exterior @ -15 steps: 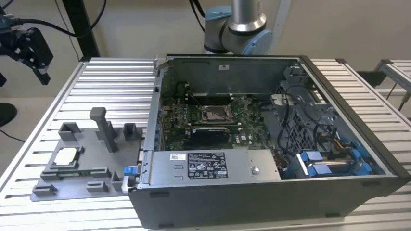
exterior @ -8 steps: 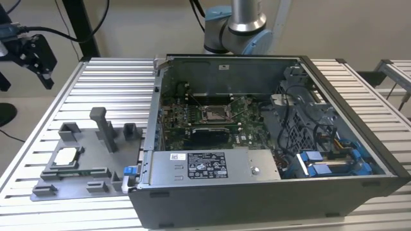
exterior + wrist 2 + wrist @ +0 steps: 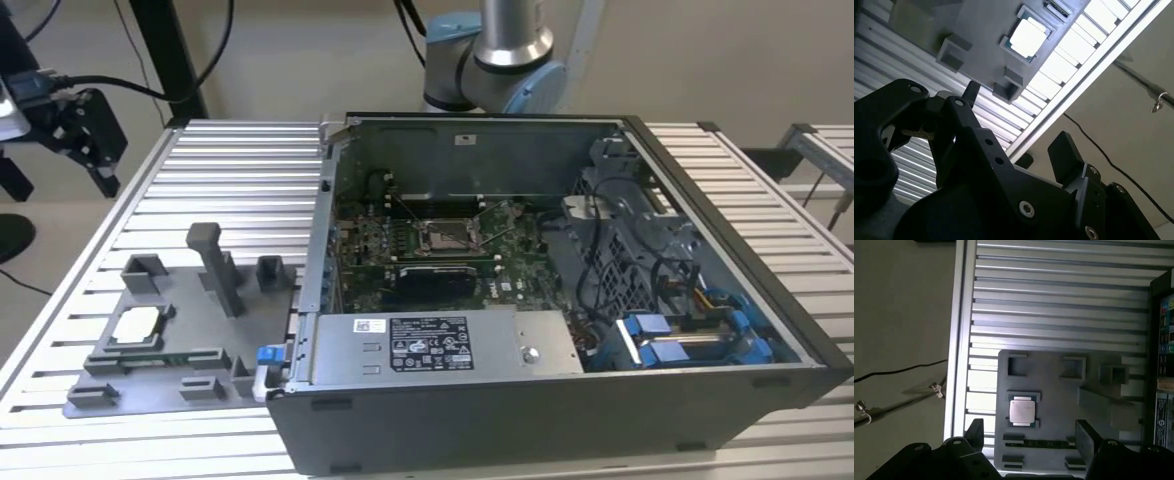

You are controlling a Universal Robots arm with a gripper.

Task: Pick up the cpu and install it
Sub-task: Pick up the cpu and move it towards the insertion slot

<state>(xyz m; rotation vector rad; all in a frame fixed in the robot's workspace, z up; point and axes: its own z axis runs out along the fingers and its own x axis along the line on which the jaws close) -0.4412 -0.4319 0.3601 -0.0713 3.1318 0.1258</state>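
Nothing legible, white sticker (image 3: pixel 367 324) and black label (image 3: pixel 443 351) on the power supply (image 3: pixel 541 335), small white tag (image 3: pixel 465 139) on the computer case (image 3: pixel 534 420) wall, print too small

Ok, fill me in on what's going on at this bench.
A robot arm is at the start of a cpu install. The cpu lies in its seat on the grey fixture, beside the open computer case. The tool hangs above the fixture, open and holding nothing. The cpu is not yet picked up.
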